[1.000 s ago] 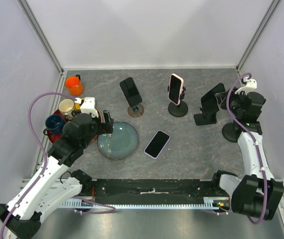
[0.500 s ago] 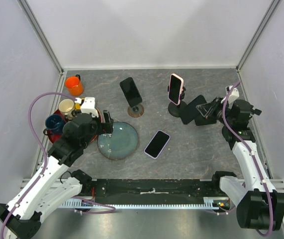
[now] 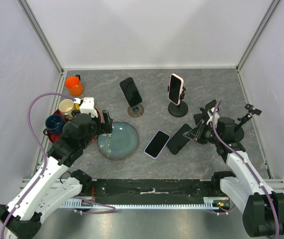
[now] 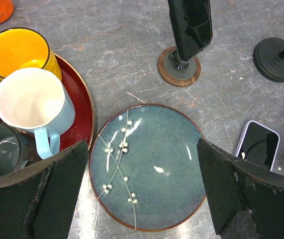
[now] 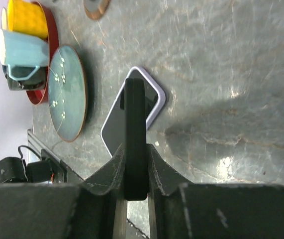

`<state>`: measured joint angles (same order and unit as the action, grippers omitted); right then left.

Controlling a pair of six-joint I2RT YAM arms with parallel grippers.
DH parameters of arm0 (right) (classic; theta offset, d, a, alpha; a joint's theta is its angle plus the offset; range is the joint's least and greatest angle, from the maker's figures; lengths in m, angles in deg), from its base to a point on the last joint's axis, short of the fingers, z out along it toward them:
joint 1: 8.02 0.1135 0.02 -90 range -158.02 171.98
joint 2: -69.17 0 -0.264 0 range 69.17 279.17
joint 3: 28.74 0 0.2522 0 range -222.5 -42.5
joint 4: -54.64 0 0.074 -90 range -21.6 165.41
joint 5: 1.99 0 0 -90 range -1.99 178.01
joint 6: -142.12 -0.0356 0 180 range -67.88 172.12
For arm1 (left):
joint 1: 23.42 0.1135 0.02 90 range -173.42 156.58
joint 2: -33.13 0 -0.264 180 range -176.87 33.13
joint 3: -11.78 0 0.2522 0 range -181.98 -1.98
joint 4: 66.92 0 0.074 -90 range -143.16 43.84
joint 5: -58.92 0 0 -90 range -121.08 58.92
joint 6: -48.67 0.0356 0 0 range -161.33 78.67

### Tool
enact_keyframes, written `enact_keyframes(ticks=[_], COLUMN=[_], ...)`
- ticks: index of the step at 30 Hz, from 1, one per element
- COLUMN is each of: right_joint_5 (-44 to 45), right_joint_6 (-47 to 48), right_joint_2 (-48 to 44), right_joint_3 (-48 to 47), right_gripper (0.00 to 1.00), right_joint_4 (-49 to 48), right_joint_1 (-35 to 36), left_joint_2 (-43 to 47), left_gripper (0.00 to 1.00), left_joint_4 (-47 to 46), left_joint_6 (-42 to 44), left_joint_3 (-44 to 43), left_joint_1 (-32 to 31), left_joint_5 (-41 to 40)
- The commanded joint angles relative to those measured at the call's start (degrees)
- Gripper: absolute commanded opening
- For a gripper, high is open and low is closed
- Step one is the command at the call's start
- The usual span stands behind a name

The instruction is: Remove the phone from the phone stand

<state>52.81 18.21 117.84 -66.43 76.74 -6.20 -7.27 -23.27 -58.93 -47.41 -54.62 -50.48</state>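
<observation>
My right gripper (image 3: pixel 200 133) is shut on one end of a black phone (image 3: pixel 179 139), holding it low over the table, clear of its stand. In the right wrist view the phone (image 5: pixel 135 134) runs edge-on between the fingers (image 5: pixel 113 169). The black phone stand (image 3: pixel 209 106) it stood on is just behind the gripper, partly hidden by the wrist. A lilac-cased phone (image 3: pixel 157 144) lies flat right beside the held one. My left gripper (image 4: pixel 142 169) hangs open over a blue plate (image 4: pixel 146 167), holding nothing.
A black phone on a wooden-based stand (image 3: pixel 132 94) and a pink phone on a black stand (image 3: pixel 175 89) are at the back. A thin stand (image 3: pixel 247 112) rises at the right. A red tray (image 3: pixel 57 115) of mugs and an orange mug (image 3: pixel 73 85) are at the left.
My right arm has swung left and toward the near edge, carrying the black phone off its stand and down beside the lilac phone. The left arm has not moved.
</observation>
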Motion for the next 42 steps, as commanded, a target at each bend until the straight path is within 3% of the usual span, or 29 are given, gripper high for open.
enact_keyframes(ticks=[1,9,21,33,42], right_joint_5=[-0.8,-1.2,5.7,11.4,12.7], right_joint_6=[-6.3,-11.1,-22.2,-27.2,-29.5], right_joint_2=[2.8,11.8,16.5,13.4,18.9], right_joint_3=[2.3,6.5,12.6,16.3,16.9], right_gripper=[0.00,0.00,0.00,0.00,0.28], right_joint_4=[-8.0,-18.8,-33.5,-25.3,-28.4], right_joint_1=[3.7,9.2,14.3,18.7,21.9], left_joint_2=[0.5,0.5,0.8,0.4,0.4], left_gripper=[0.97,0.97,0.97,0.97,0.97], left_joint_4=[-1.4,-1.3,-1.3,-1.3,-1.2], left_joint_6=[1.3,1.3,1.3,1.2,1.2], left_joint_3=[0.3,0.3,0.3,0.3,0.3], left_joint_1=[0.4,0.4,0.4,0.5,0.5], left_joint_5=[-0.7,-1.2,-1.1,-0.6,-0.5])
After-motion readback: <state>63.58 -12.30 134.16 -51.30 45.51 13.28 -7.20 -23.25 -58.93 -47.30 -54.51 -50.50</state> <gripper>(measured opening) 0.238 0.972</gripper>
